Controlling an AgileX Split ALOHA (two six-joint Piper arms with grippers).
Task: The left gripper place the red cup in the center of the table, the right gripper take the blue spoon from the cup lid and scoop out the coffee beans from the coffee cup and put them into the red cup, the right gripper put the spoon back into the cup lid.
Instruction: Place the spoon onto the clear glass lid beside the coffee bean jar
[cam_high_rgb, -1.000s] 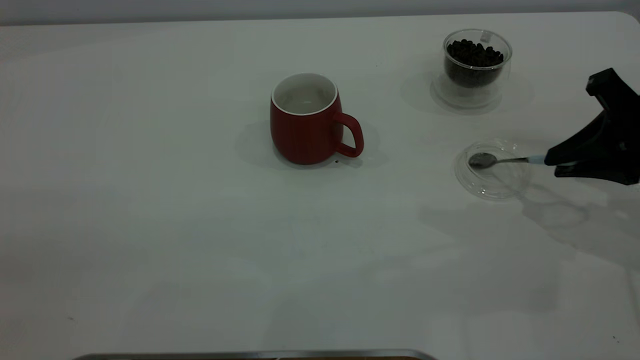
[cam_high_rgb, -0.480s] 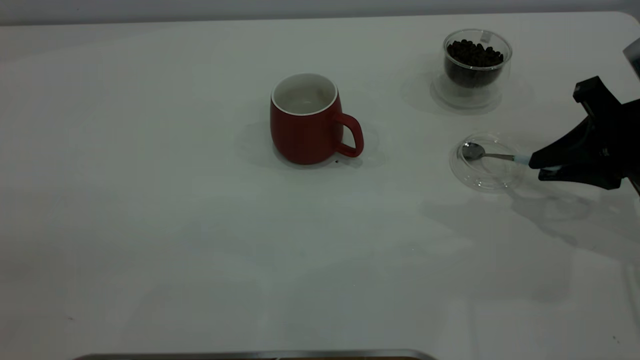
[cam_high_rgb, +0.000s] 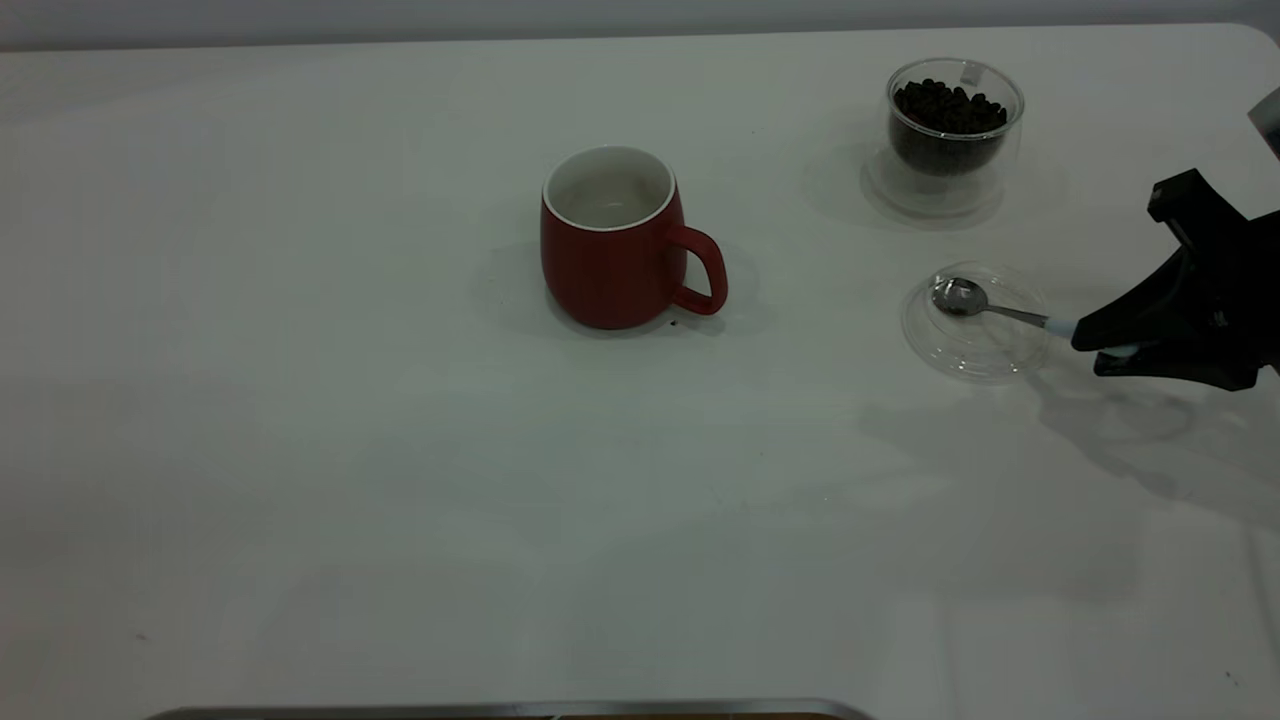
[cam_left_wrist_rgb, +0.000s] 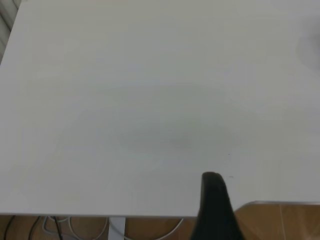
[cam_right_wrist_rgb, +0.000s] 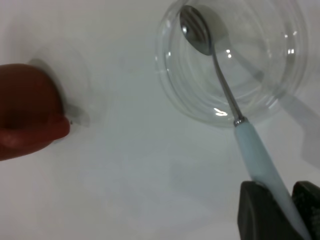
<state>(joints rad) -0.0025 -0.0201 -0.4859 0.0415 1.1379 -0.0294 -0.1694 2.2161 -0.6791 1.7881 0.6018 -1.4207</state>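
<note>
The red cup (cam_high_rgb: 612, 250) stands upright near the middle of the table (cam_high_rgb: 300, 450), handle toward the right; its side shows as a red mass (cam_right_wrist_rgb: 25, 117) in the right wrist view. At the right, my right gripper (cam_high_rgb: 1095, 345) (cam_right_wrist_rgb: 280, 192) is shut on the pale handle of the blue spoon (cam_high_rgb: 985, 305) (cam_right_wrist_rgb: 255, 150). The spoon's metal bowl lies inside the clear cup lid (cam_high_rgb: 975, 340) (cam_right_wrist_rgb: 280, 60). Behind the lid stands the coffee cup (cam_high_rgb: 950, 185), holding coffee beans (cam_high_rgb: 948, 108). Of my left gripper only one dark finger (cam_left_wrist_rgb: 214, 205) shows, above the table's near edge.
A small dark speck (cam_high_rgb: 673, 322) lies by the red cup's base. A metal strip (cam_high_rgb: 500, 710) runs along the table's front edge. Past that edge, the left wrist view shows a wooden floor (cam_left_wrist_rgb: 280, 222) and cables (cam_left_wrist_rgb: 55, 227).
My right gripper, holding the spoon, came down a little. The cup lid slid a little toward the back with the spoon bowl.
</note>
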